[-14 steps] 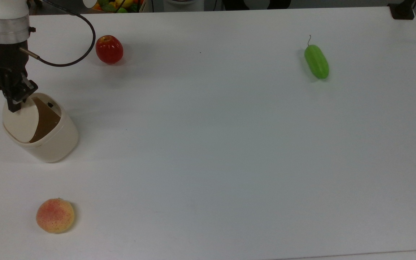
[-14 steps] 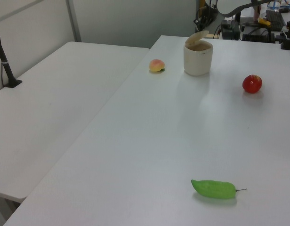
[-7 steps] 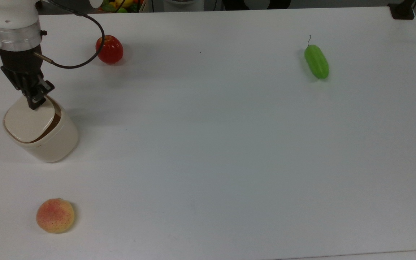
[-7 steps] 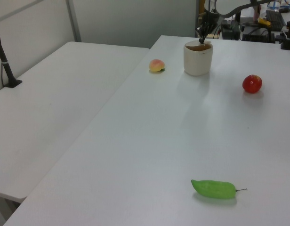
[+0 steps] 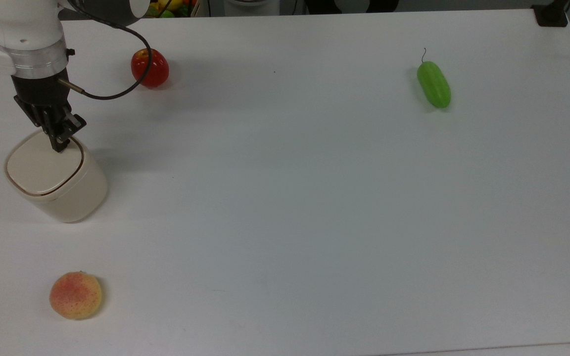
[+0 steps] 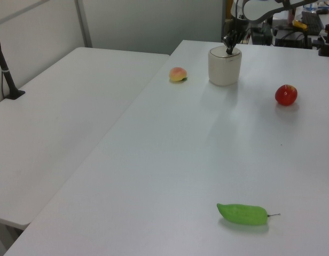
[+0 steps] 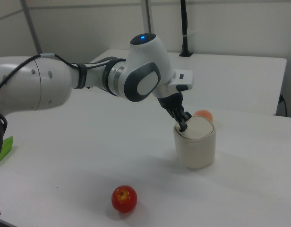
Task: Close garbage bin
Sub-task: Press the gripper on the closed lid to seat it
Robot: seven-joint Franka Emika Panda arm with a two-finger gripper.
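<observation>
The cream garbage bin point(image 5: 56, 183) point(image 6: 225, 66) point(image 7: 195, 144) stands at the top view's left, its flat lid lying down flush on the rim with a thin brown line around it. My gripper point(image 5: 60, 145) point(image 6: 228, 50) point(image 7: 183, 126) points down with its fingers shut together, the tips pressing on the lid's far right corner in the top view. Nothing is held between the fingers.
A red apple point(image 5: 150, 67) point(image 6: 286, 94) point(image 7: 124, 198) lies beyond the bin, a peach point(image 5: 75, 294) point(image 6: 178, 74) point(image 7: 202, 115) on its other side. A green pepper point(image 5: 433, 83) point(image 6: 242, 214) lies far off at the top view's right. A black cable point(image 5: 112, 94) loops from the wrist.
The lid has swung from half raised to flat on the bin, hiding the brown inside. My gripper moved right and down with it, staying on the lid.
</observation>
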